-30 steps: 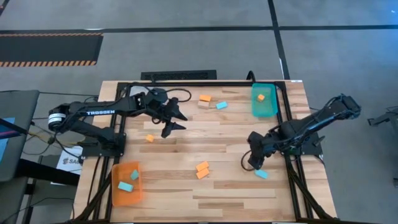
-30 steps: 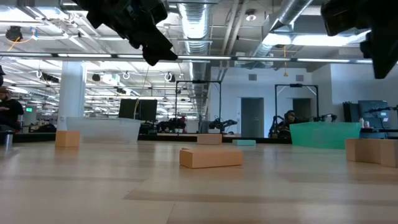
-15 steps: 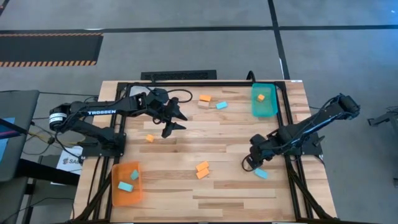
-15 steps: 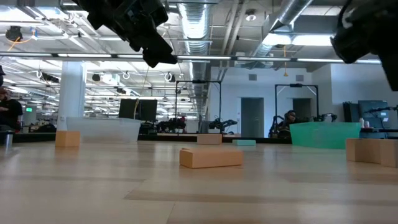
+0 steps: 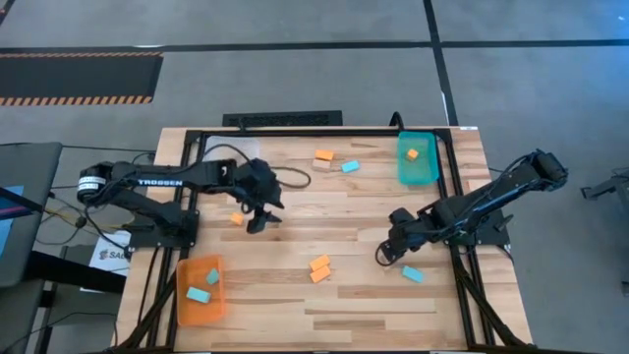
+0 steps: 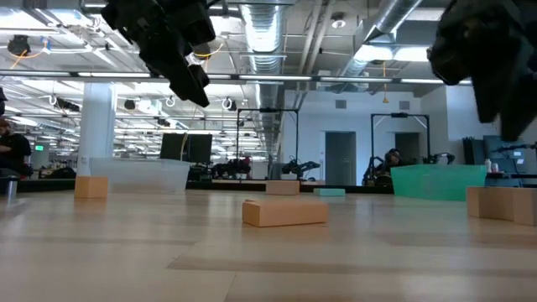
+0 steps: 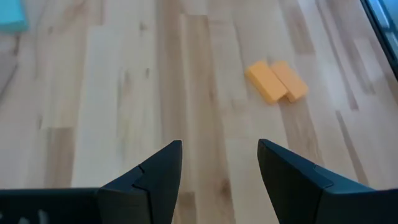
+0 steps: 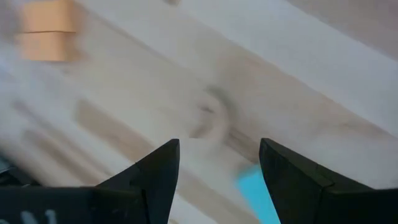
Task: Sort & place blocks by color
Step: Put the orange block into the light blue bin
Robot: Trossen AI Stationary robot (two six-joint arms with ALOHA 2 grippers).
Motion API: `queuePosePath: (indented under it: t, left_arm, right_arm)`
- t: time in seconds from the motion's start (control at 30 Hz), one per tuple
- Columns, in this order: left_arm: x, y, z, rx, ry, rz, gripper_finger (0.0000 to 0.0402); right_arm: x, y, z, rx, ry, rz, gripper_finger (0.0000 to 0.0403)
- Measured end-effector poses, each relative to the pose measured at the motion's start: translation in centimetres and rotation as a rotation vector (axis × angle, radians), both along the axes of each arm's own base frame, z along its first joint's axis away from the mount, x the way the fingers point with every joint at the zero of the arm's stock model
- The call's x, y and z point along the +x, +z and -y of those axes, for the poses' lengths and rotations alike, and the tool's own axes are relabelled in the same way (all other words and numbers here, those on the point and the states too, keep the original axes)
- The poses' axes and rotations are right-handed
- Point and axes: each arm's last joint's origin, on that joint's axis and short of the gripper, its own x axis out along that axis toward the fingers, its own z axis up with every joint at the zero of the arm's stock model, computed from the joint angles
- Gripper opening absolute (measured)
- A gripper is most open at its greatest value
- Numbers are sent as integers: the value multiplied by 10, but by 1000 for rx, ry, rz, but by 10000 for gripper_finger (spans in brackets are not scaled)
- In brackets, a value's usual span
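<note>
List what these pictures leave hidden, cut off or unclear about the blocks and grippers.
- Tan block beside the orange block, high view: too small against the wood to confirm.
- Light blue block, right wrist view: cut off by the edge, partly behind the right gripper.
- Left gripper, low view: its open fingers overlap, so no gap shows.
- Blocks in the orange tray, low view: not distinguishable.

Wood table (image 5: 344, 305), black frame at edges. On it: teal tray (image 5: 416, 169) far right corner, orange tray (image 5: 200, 291) near left. Loose blocks: orange pair (image 5: 319, 267) mid-table, small orange (image 5: 237, 218) left, orange (image 5: 323, 155) + blue (image 5: 350, 166) far side, blue (image 5: 413, 274) near right.
</note>
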Motion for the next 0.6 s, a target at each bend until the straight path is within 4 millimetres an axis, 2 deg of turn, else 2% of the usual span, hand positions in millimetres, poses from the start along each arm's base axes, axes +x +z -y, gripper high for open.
queuePosePath:
  t: [0.17,0.3,0.47,0.6]
  left_arm:
    - [11,-11,28,90,-103,-20,197]
    - [26,-26,42,97,-121,-35,197]
    - [46,-44,52,-12,-23,-25,197]
    - [60,-54,61,-76,125,-31,197]
  right_arm:
    - [12,7,-8,43,30,159,244]
    - [12,18,-19,9,8,237,244]
    - [10,47,-40,-102,95,371,244]
    - [2,64,-53,-174,206,413,244]
